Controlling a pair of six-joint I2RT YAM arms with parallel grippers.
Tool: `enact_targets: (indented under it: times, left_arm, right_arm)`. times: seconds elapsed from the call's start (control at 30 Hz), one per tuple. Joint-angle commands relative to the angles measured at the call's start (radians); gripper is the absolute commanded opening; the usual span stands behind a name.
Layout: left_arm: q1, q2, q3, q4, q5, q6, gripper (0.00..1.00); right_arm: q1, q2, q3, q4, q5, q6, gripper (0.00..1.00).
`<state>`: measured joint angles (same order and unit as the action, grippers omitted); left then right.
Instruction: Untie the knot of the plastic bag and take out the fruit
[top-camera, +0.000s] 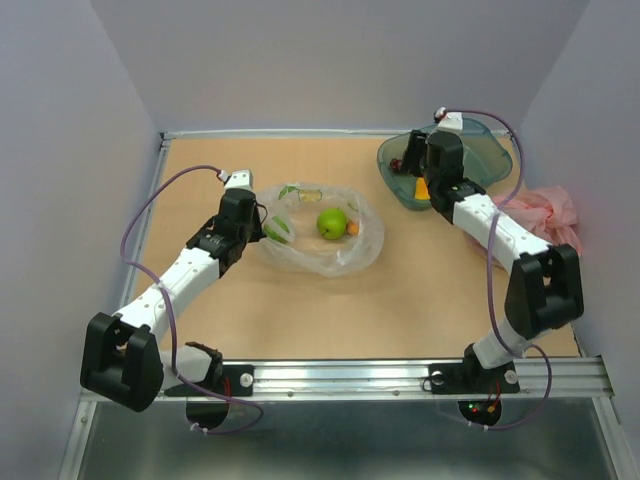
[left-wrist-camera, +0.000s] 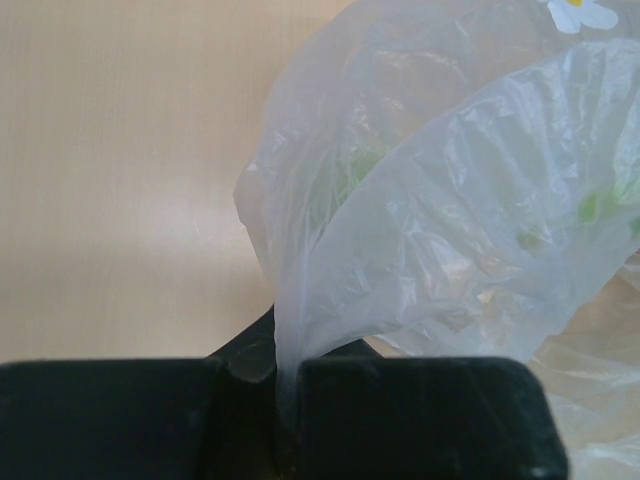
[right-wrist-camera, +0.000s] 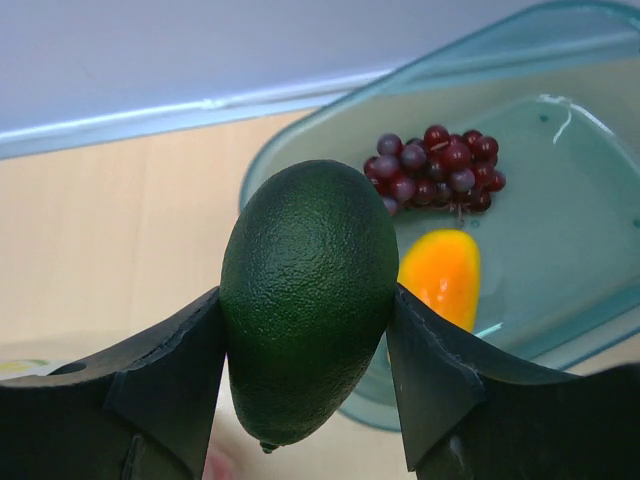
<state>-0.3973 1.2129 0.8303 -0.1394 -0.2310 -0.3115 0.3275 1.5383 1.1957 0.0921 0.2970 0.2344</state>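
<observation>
The transparent plastic bag (top-camera: 320, 245) lies open in the middle of the table. Inside it I see a round green fruit (top-camera: 332, 223) and a small orange one (top-camera: 352, 228). My left gripper (top-camera: 261, 227) is at the bag's left edge, shut on a pinched fold of film (left-wrist-camera: 290, 330). My right gripper (right-wrist-camera: 305, 345) hangs over the near left rim of the teal tray (right-wrist-camera: 560, 260), shut on a dark green pebbled fruit (right-wrist-camera: 308, 280). A purple grape bunch (right-wrist-camera: 440, 168) and an orange-yellow mango (right-wrist-camera: 442, 275) lie in the tray.
A crumpled pink plastic bag (top-camera: 550, 208) lies right of the teal tray (top-camera: 485, 150), against the right wall. Grey walls close the table at the back and on both sides. A metal rail (top-camera: 400, 375) runs along the near edge.
</observation>
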Motion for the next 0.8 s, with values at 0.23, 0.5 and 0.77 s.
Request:
enact_targets:
  times: [0.23, 0.5, 0.77]
  left_arm:
    - [0.002, -0.018, 0.004, 0.018, 0.010, 0.005, 0.00]
    - [0.002, -0.024, 0.004, 0.018, 0.015, 0.003, 0.00]
    - [0.003, -0.026, 0.006, 0.020, 0.016, 0.003, 0.00]
  right_arm:
    - [-0.108, 0.307, 0.205, -0.009, -0.029, 0.046, 0.39]
    - [-0.110, 0.332, 0.205, -0.034, -0.007, 0.066, 0.97]
    - [-0.100, 0.150, 0.140, -0.037, -0.128, 0.029, 0.99]
